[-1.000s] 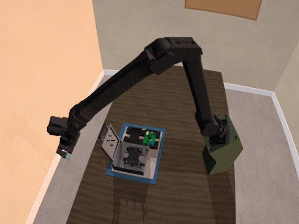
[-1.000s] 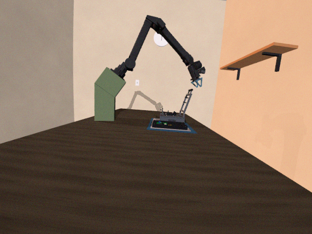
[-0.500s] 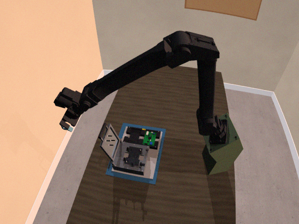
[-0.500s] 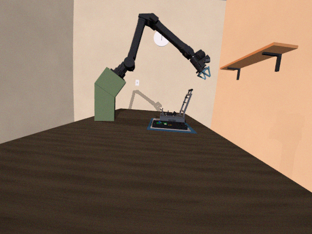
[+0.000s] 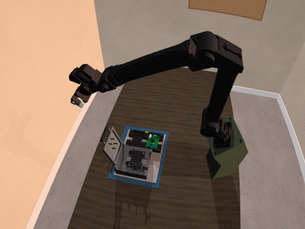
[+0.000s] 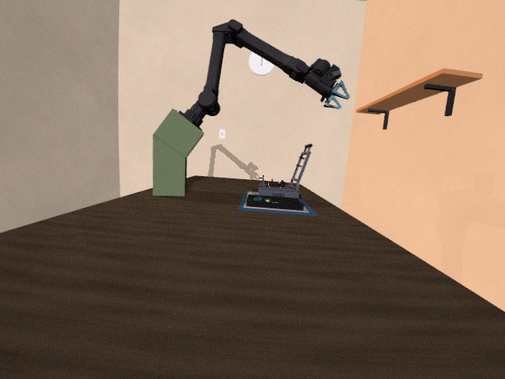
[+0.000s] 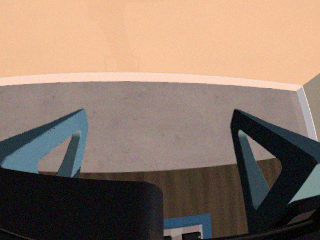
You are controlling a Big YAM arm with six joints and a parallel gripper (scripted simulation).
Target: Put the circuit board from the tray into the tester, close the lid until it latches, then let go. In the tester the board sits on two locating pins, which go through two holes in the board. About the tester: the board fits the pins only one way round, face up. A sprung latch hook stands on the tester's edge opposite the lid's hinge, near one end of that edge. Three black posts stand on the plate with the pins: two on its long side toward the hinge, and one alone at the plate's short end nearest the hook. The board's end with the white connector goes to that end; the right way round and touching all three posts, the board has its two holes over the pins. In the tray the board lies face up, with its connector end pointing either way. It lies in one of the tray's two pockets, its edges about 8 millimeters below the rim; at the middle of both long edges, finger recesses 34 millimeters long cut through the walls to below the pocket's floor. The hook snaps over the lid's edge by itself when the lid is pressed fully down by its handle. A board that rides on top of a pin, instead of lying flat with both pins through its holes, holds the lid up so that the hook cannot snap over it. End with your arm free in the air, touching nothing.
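Note:
The green circuit board point(image 5: 152, 141) point(image 6: 261, 199) lies face up in the right-hand pocket of the black tray point(image 5: 137, 137) point(image 6: 286, 204) in the top view. Its white connector is at the end away from the tester. The grey tester point(image 5: 130, 174) point(image 6: 278, 190) stands beside the tray; no board shows on its black plate point(image 5: 137, 159). Its lid point(image 5: 115, 151) point(image 6: 305, 161) stands open, leaning outward, with the handle point(image 5: 106, 134) point(image 6: 308, 145) at the top. My gripper point(image 5: 77, 103) point(image 6: 343, 103) point(image 7: 159, 117) is open and empty, high up and out beyond the lid.
Tray and tester stand on a blue-edged mat point(image 5: 133, 181) point(image 6: 312, 212) on the dark wooden table point(image 5: 182, 187) point(image 6: 228, 285). The green arm base point(image 5: 228, 157) point(image 6: 169, 175) is opposite the lid side. A wall shelf point(image 6: 432, 81) is on the wall past the gripper.

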